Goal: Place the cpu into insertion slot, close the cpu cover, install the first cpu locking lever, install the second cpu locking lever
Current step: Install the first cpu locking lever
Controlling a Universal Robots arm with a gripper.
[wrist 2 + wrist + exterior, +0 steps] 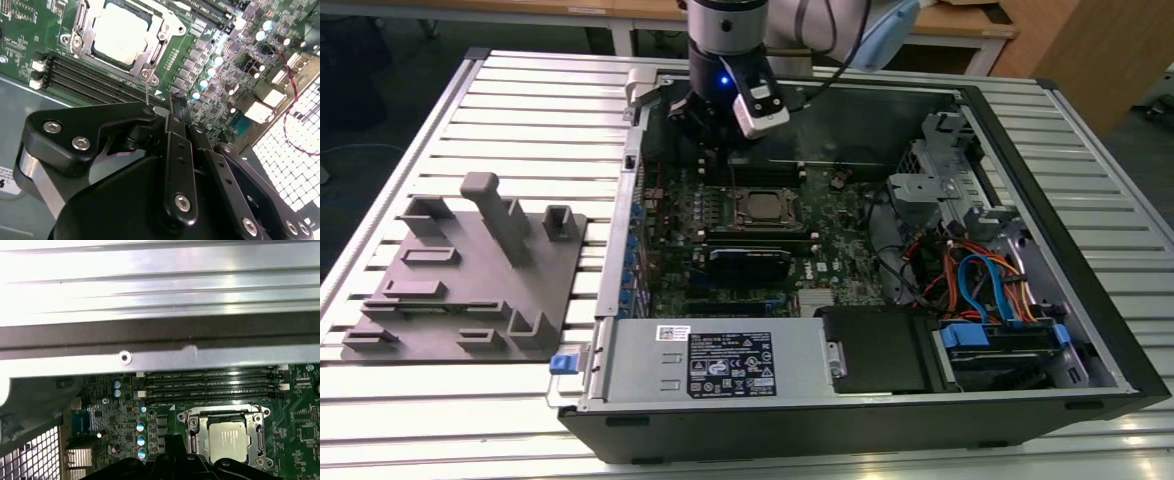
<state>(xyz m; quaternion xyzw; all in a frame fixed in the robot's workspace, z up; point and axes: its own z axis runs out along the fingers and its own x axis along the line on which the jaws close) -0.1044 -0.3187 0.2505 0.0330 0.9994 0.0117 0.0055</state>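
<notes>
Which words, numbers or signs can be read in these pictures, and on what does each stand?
A "6" can be read on a white sticker inside the case.
On the power supply, the black label: print too small to read.
Also there, the white sticker: too small to read.
On the cpu: markings too faint to read.
By the memory slots: white print too small to read.
</notes>
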